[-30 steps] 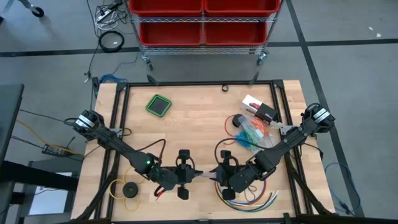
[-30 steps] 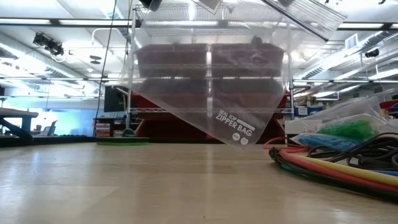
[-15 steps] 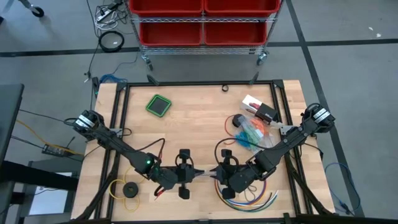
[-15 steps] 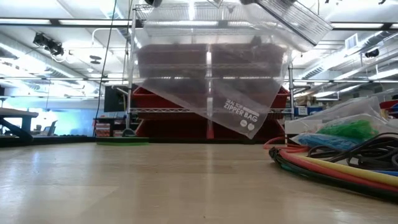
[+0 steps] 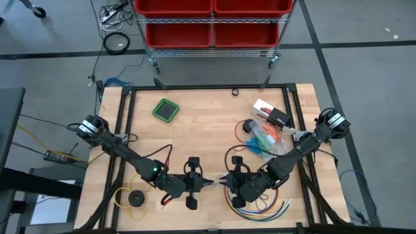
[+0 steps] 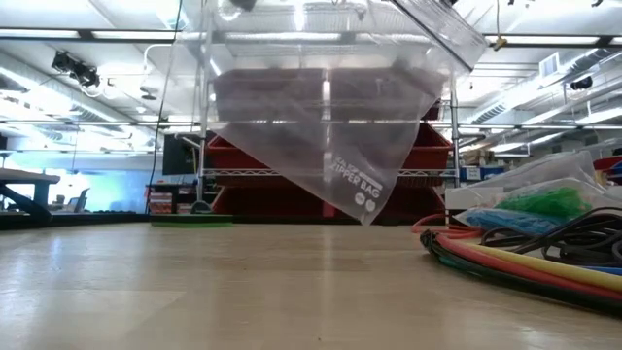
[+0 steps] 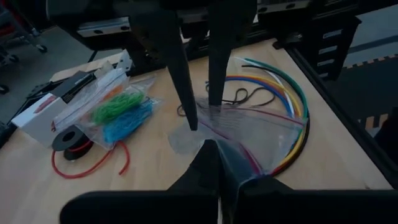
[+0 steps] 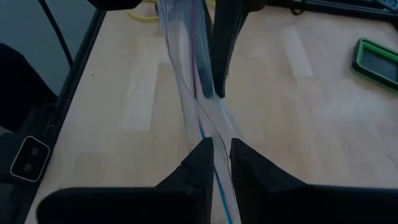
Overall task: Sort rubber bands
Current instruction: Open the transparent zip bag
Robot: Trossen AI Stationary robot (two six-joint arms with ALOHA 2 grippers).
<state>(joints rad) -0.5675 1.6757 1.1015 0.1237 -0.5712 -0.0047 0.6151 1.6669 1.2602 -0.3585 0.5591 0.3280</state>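
A clear zipper bag (image 6: 321, 136) hangs in the air over the table's near middle, one corner (image 6: 364, 209) pointing down. My left gripper (image 5: 203, 184) is shut on its top edge. My right gripper (image 5: 223, 184) faces it from the right, its fingers a narrow gap apart (image 8: 221, 155) on either side of the same zip edge. The rubber bands (image 7: 118, 112), green and blue bunches, lie in clear bags (image 5: 263, 140) on the table's right half. My left gripper pinches the bag's zip edge (image 8: 205, 84) between its two shut fingers (image 8: 221, 56), coming slanting down from the table's left. The bag hangs below the hold, clear of the table. My right gripper has the zip edge (image 8: 216, 171) running between its fingers; whether they touch it I cannot tell.
Long coloured cables (image 5: 260, 205) curl at the near right, under the right arm. A yellow ring with a black disc (image 5: 133, 198) lies near left, a green square (image 5: 166, 109) far left, a white and black box (image 5: 270, 114) far right. Red bins (image 5: 211, 19) stand beyond the table.
The bag has swung in the low view: its lower corner went toward the right and has come back left, and its upper right edge has moved left. Both arms have stayed in place.
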